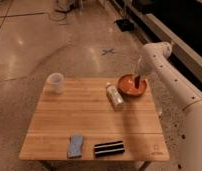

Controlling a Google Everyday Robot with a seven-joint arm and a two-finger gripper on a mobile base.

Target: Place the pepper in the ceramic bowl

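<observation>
The orange-red ceramic bowl (130, 89) stands on the wooden table (84, 120) near its far right corner. My gripper (138, 75) hangs from the white arm (169, 80) directly above the bowl. It is opening around the small dark red pepper (137, 81), which hangs upright with its lower end at or just inside the bowl's right half. I cannot tell whether the pepper touches the bowl.
A white bottle (114, 94) lies just left of the bowl. A translucent white cup (55, 82) stands at the far left corner. A blue sponge (76, 145) and a black-and-white striped block (109, 148) lie near the front edge.
</observation>
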